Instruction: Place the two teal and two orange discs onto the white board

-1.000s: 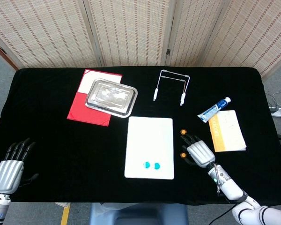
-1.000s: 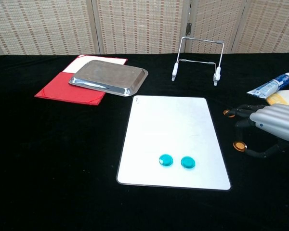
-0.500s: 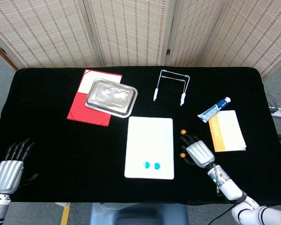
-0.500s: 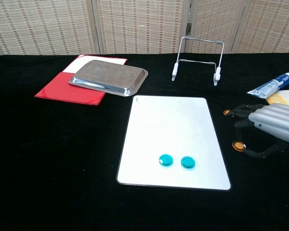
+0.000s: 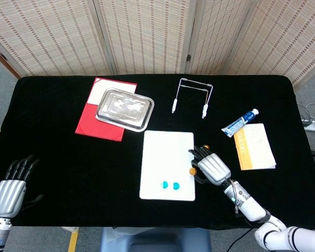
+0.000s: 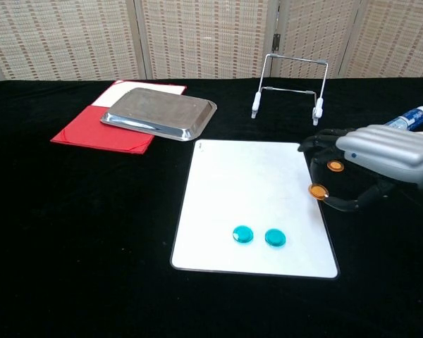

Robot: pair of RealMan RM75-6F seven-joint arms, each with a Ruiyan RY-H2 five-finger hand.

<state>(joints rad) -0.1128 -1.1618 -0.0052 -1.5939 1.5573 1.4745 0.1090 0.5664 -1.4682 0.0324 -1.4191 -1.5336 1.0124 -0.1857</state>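
Since a second ago the right hand (image 6: 381,165) has swung leftward from the bare desk beside the board (image 6: 247,190) to its right edge, carrying one orange disc (image 6: 317,190) pinched at the thumb tip; that disc now hangs just over the board's right margin. The second orange disc (image 6: 335,166) shows beneath the curled fingers (image 6: 323,143), and it is lying on the cloth.

Nearest, the left hand (image 5: 10,191) rests at the desk's near left corner, holding nothing, fingers extended and slightly apart, well apart from everything. Both teal discs (image 6: 243,234) already lie side by side on the board's near half, left of the right hand. The coming move turns on this: the board's free surface lies to the left of the pinched disc, so a short inward shift and release should do, with the right hand far nearer.

Further back sit a steel tray (image 6: 159,113) on a red folder (image 6: 84,130), a wire stand (image 6: 289,88), a tube (image 6: 398,124) and a booklet (image 5: 254,147); none blocks the path.
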